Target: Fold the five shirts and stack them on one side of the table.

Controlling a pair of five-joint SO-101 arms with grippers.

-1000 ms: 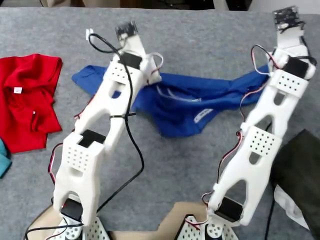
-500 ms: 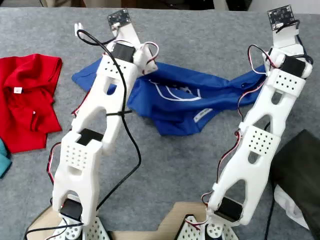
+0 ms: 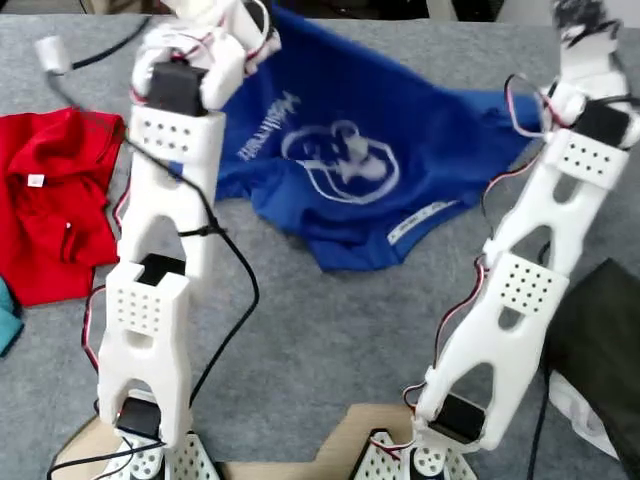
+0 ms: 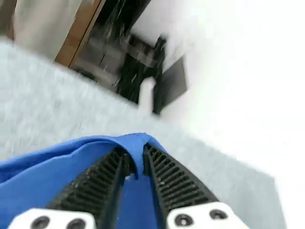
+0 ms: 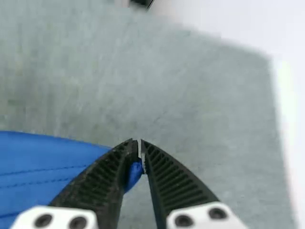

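step: we spread blue shirt (image 3: 340, 110), upper centre | left gripper (image 4: 136, 155), right gripper (image 5: 138, 145) each clamp its edge, probably corners | next: lay flat, taut

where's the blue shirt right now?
High view: the blue shirt is spread across the far middle of the table, right of the red shirt. The left gripper and right gripper each pinch an edge.

blue shirt (image 3: 340, 170) spread open, white print up, red shirt (image 3: 55, 200) crumpled at left, dark shirt (image 3: 600, 330) at right
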